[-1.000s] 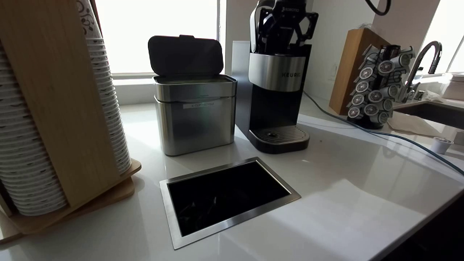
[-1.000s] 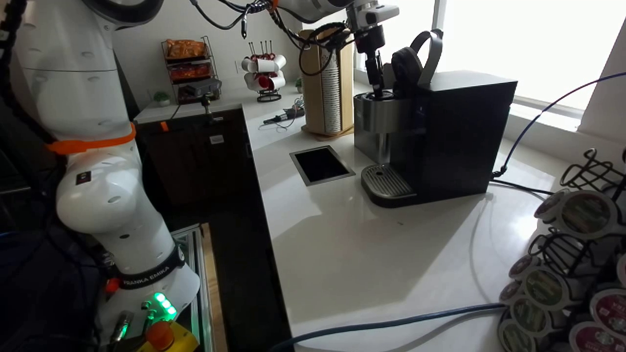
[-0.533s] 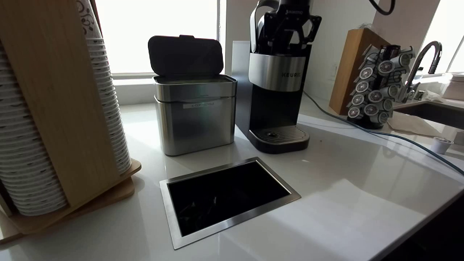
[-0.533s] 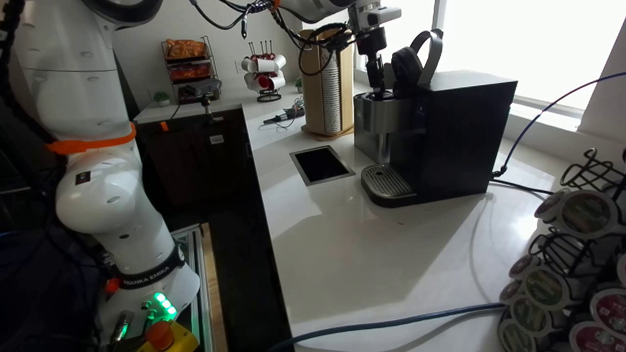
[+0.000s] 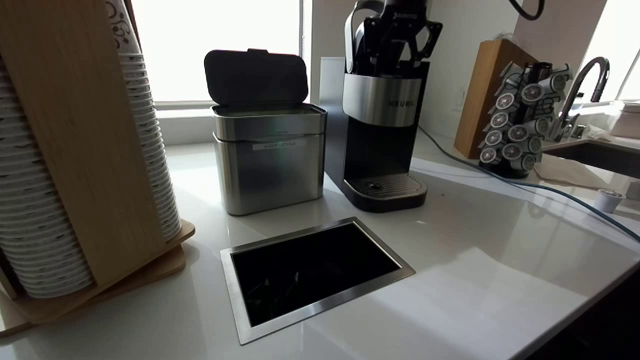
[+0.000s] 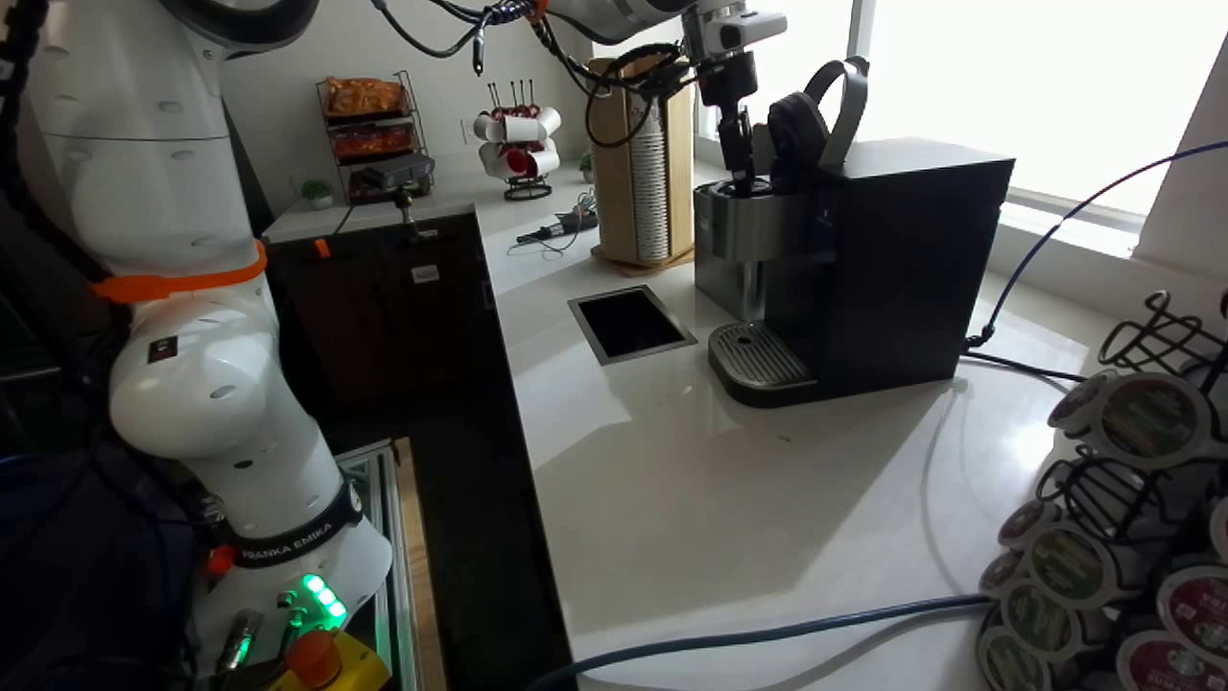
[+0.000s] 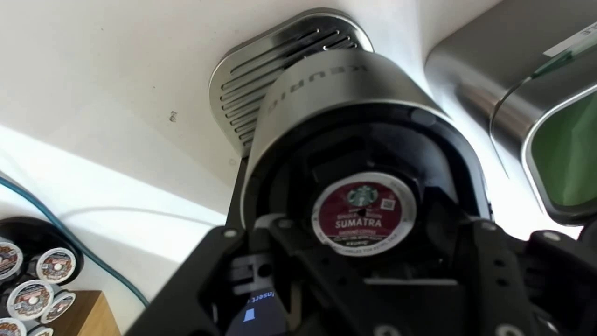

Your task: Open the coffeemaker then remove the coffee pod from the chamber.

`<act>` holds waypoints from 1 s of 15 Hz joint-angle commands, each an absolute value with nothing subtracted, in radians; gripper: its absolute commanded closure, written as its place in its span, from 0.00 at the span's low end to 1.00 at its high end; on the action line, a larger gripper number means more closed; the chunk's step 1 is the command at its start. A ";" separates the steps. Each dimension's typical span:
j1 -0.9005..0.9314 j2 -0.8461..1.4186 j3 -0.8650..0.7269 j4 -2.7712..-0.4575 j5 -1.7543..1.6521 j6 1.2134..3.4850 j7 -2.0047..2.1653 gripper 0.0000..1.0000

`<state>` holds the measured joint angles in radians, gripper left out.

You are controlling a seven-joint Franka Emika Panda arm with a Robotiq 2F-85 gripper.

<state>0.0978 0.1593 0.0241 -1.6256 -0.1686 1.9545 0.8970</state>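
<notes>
We see the Robotiq gripper [image 6: 744,184] pointing down at the top of the Keurig coffeemaker [image 6: 902,269], whose lid [image 6: 797,130] stands raised. The jaws are spread, either side of the Starbucks Sumatra pod [image 7: 364,214] seated inside; whether they touch it we cannot tell.

glaring daylight from an overexposed window [image 6: 1046,86] lays bright patches and soft shadows across the glossy counter [image 6: 672,518].

Maroon pod [image 7: 364,214], seen between black fingers [image 6: 737,154]
On my feed I see green emblem [image 7: 362,196], white lettering [image 7: 358,223], pale rim [image 7: 409,212].
</notes>
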 commanded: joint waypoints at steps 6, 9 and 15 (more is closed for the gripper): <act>0.089 0.120 0.013 -1.638 -0.170 1.988 0.875 0.61; 0.077 0.111 0.020 -1.629 -0.106 1.979 0.817 0.61; 0.070 0.087 0.026 -1.640 -0.040 1.970 0.730 0.61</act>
<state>0.0821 0.1115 0.0210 -1.6221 -0.1018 1.9738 0.8013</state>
